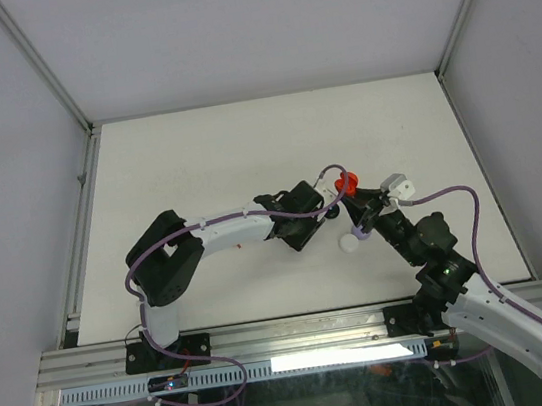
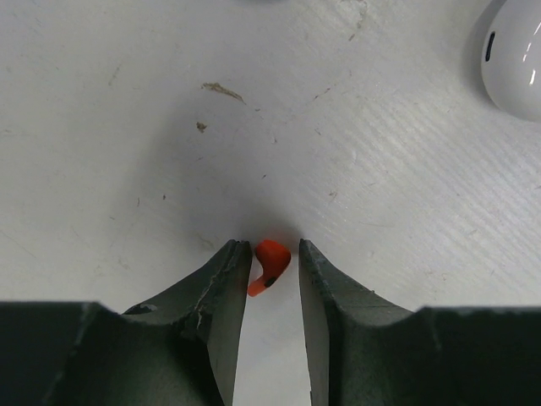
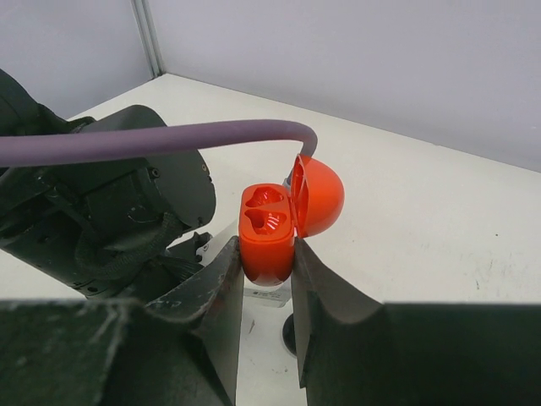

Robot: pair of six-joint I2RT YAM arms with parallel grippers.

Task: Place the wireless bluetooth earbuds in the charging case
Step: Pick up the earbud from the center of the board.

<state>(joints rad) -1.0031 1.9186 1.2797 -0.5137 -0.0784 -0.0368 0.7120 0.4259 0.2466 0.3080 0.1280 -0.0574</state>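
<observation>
A tiny red earbud [image 2: 270,262] lies on the white table, right between the fingertips of my left gripper [image 2: 270,246]. The jaws stand narrowly open around it, with a thin gap on each side. My right gripper [image 3: 267,251] is shut on the red charging case [image 3: 269,233], held above the table. The case's lid [image 3: 319,196] is flipped open to the right, and both wells [image 3: 264,211] look empty. In the top view the red case [image 1: 346,185] hangs just right of the left gripper [image 1: 328,209]. The earbud is hidden there.
A white round case [image 2: 516,59] sits on the table beyond and to the right of the left gripper, also seen as the white case [image 1: 349,242] near the right arm. The left arm's purple cable [image 3: 169,139] crosses close to the red case.
</observation>
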